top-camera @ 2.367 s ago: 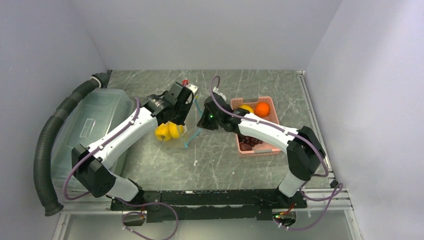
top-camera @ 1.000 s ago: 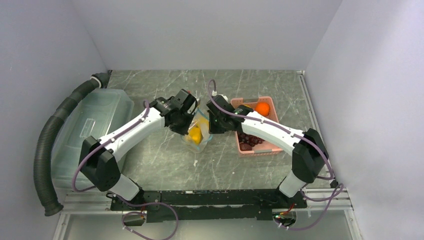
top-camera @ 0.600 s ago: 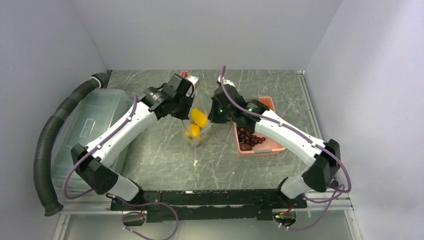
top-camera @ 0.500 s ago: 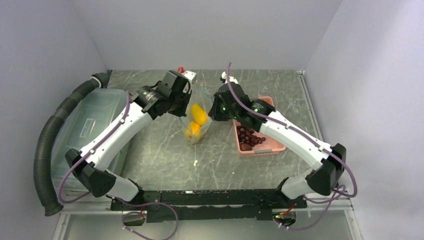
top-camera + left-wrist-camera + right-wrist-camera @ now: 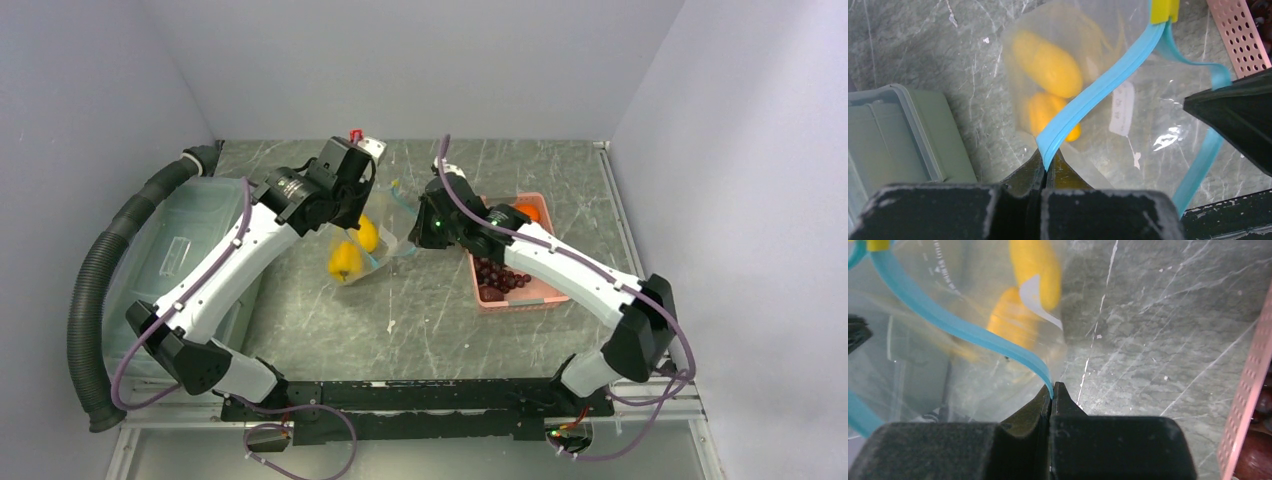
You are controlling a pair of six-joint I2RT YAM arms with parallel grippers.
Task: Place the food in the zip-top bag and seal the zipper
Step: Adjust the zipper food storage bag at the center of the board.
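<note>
Your left gripper (image 5: 1047, 169) and right gripper (image 5: 1052, 392) each pinch the zipper (image 5: 1103, 85); if either slips, the bag (image 5: 1148, 125) tips, spilling yellow fruit (image 5: 1048, 62).

The right hand (image 5: 1051, 386) pinches the zipper (image 5: 948, 324) of the bag (image 5: 908, 375) holding yellow food (image 5: 1035, 265).

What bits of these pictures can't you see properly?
- Top view: the right arm covers part of the orange ball and of the pink basket, so whatever lies beside the ball is hidden.
- Right wrist view: the yellow food is blurred behind the crinkly zip-top bag; which pieces they are is unclear.
- Left wrist view: the yellow tab on the zipper is cut off by the top edge.
</note>
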